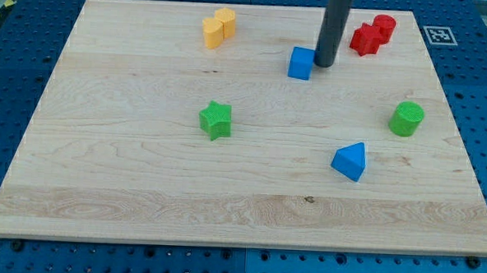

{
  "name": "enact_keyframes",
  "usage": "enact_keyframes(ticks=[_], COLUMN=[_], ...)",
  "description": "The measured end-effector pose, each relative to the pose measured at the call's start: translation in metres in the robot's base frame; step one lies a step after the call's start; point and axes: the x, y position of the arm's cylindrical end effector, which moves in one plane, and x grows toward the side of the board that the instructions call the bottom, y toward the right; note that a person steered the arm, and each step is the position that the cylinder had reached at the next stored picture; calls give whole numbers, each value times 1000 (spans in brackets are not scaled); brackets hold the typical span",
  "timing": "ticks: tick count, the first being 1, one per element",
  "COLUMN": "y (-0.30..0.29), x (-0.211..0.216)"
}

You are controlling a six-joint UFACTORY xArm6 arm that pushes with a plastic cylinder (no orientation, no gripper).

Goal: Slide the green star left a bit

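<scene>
The green star (216, 120) lies left of the board's middle. My tip (324, 63) rests near the view's top, just right of the blue cube (300, 62) and touching or almost touching it. The tip is far up and to the right of the green star.
A yellow block (218, 27) sits at the top left of centre. A red block (372, 35) sits at the top right. A green cylinder (406, 118) is at the right. A blue triangular block (350, 161) lies lower right. The wooden board (142, 198) ends on a blue pegboard.
</scene>
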Motion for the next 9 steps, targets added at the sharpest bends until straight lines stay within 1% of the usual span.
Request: enact_keyframes(ticks=[1,2,3,4,5,8,9], y=[-19,-17,13,13,3,-71,-82], x=[7,7,14,49,59,59,59])
